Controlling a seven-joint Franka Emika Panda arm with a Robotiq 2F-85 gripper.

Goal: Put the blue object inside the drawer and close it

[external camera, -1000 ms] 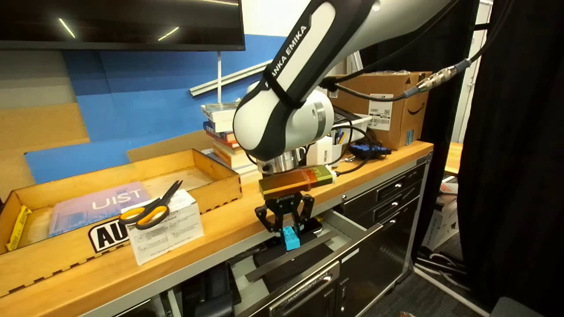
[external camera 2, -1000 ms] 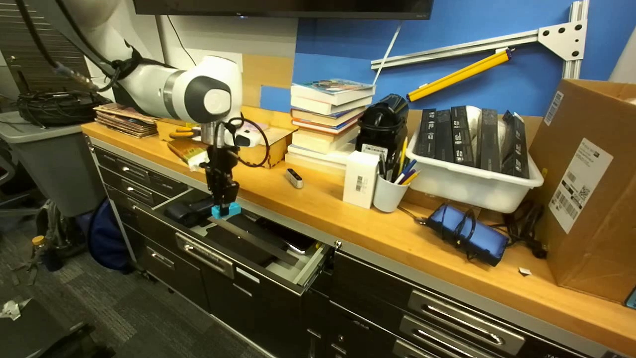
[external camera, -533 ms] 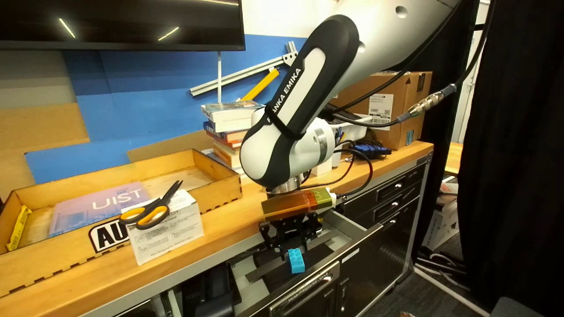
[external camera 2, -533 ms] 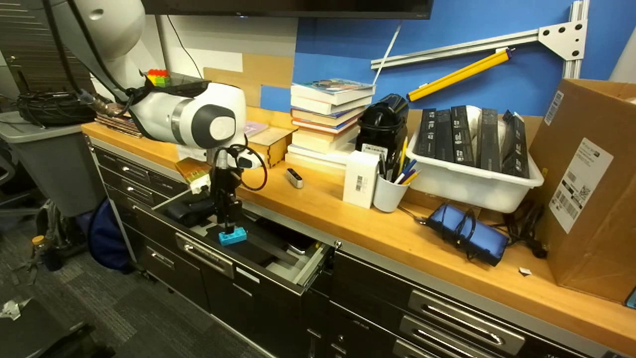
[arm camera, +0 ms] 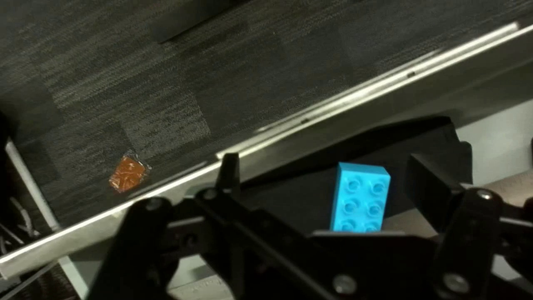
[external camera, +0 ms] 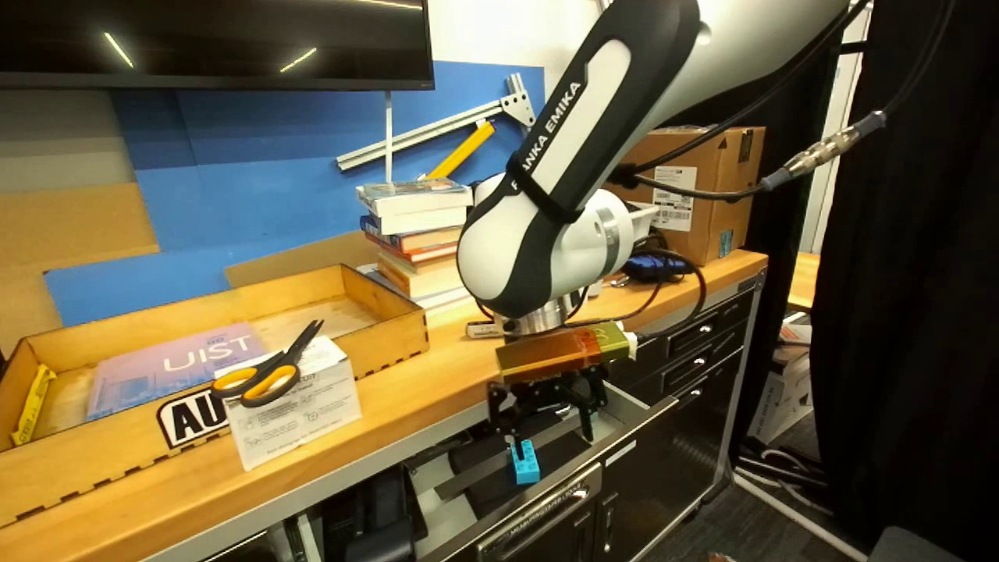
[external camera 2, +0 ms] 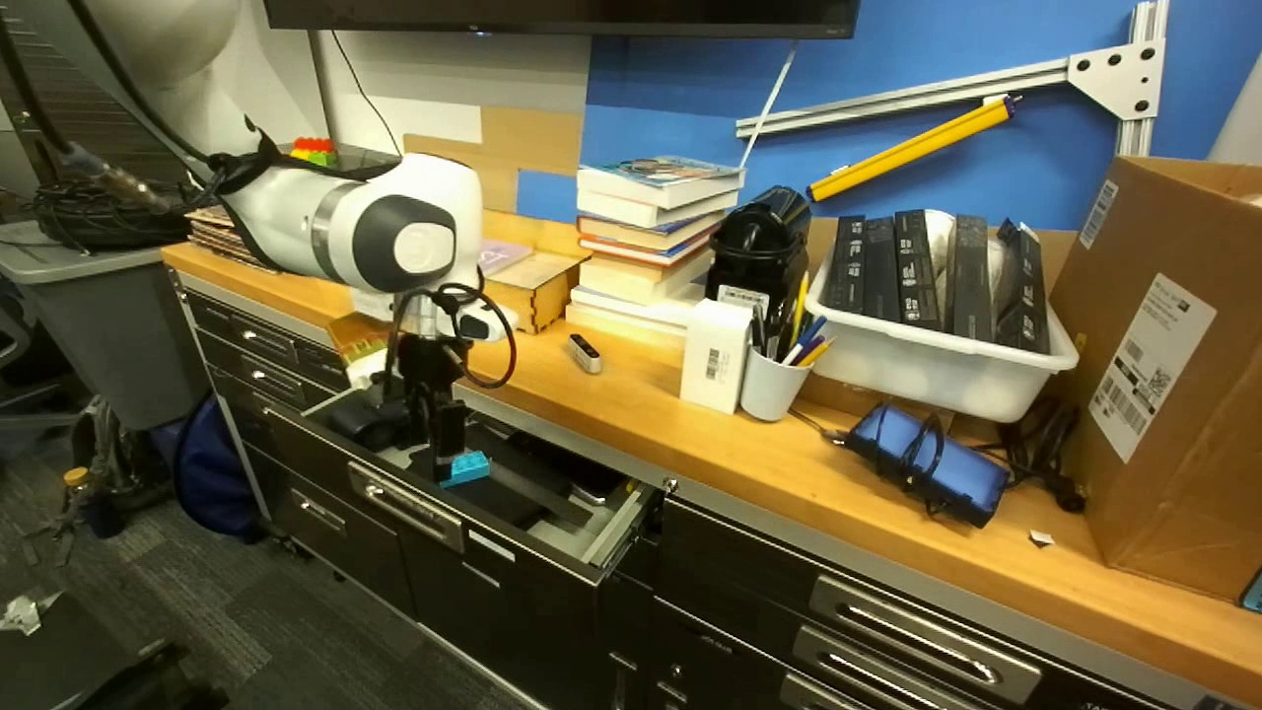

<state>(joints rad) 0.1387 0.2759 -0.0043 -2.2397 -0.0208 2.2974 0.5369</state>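
Bright cyan-blue, studded, rectangular plastic brick [arm camera: 361,198] lies inside the extended, wide, shallow, black-fronted metal drawer [external camera 2: 537,572], towards its front. The black metal, two-fingered tool [external camera: 554,446] reaches into the drawer, fingers wide apart on either side of the brick, gripping nothing. Step in hand: release, judged complete; closing is outstanding. Next move calls for raising the tool clear of the drawer, then pushing the drawer home.

The gripper [external camera: 554,442] hangs with fingers [external camera: 586,425] wide apart over the open drawer [external camera: 581,462], a blue brick [external camera: 527,470] lying inside right by one fingertip, stacked books [external camera: 412,242] well behind.
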